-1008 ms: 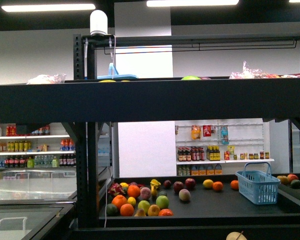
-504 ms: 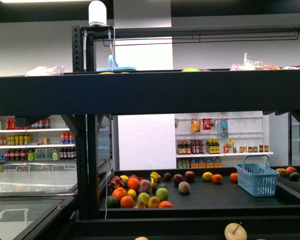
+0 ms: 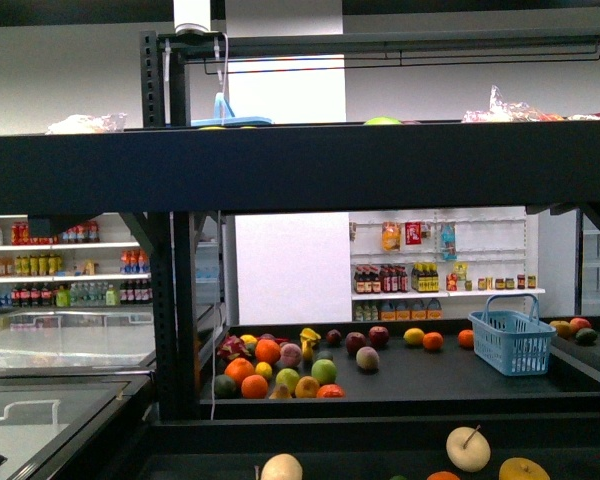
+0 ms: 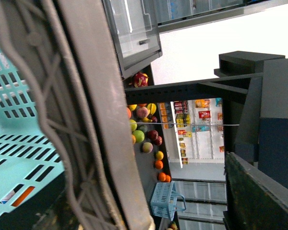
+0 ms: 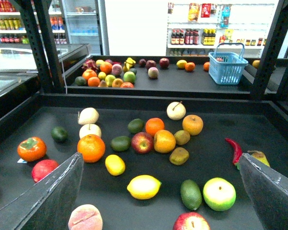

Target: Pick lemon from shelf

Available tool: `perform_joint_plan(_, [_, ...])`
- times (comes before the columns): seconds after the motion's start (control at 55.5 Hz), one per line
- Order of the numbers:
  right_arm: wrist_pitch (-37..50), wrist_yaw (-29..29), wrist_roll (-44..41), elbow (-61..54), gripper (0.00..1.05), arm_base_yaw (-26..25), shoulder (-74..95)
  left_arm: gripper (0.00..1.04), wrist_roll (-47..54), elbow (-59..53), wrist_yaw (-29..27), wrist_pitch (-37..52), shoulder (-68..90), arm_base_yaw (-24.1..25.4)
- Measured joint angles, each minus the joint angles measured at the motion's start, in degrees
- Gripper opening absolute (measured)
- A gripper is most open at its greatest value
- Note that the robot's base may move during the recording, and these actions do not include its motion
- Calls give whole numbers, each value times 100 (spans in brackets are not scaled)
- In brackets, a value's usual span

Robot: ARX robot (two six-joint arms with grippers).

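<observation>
**Item:** lemon [image 5: 144, 187], one full-sized, yellow with pointed ends.

**Location:** near lower tier of the black shelf [image 3: 300, 170]. It lies loose on the dark tray floor, close before the right gripper [image 5: 161, 160]. It sits between a smaller yellow fruit [image 5: 115, 164], possibly a second lemon, and a dark green avocado [image 5: 190, 194], touching neither.

**Right gripper:** fingers spread wide, holding nothing, hovering over the tray.

**Left gripper:** state cannot be told. Its wrist view shows mostly a grey bar [image 4: 96, 120] and a teal basket [image 4: 19, 143].

**Step in hand, as judged:** approach, with the grasp not yet made.

**Handling note:** descend straight over the lemon and set the fingers across its short width, keeping clear of the avocado. Close gently, since the smooth fruit may roll.

**Other stock on the near tier, counted:**
- pale apples [image 5: 176, 110], three
- oranges [image 5: 91, 147], at least five
- red apples [image 5: 142, 142], three
- green apple [image 5: 219, 193], one
- red chilli [image 5: 234, 151], one

**Far tier:**
- blue basket [image 3: 511, 342], one, at the right
- fruit heap [image 3: 280, 370], one, at the left, well apart from the basket
</observation>
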Motion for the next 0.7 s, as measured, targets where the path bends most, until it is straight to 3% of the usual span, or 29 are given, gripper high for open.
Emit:
perform_joint_plan(0.252, [0, 0, 0, 2, 97, 0, 0, 26, 103, -4, -44, -175, 22, -33])
perform_joint_plan(0.396, [0, 0, 0, 2, 97, 0, 0, 19, 221, -24, 166, -201, -48, -105])
perform_joint_plan(0.702, [0, 2, 0, 2, 97, 0, 0, 15, 1049, -308, 636, -533, -793, -518])
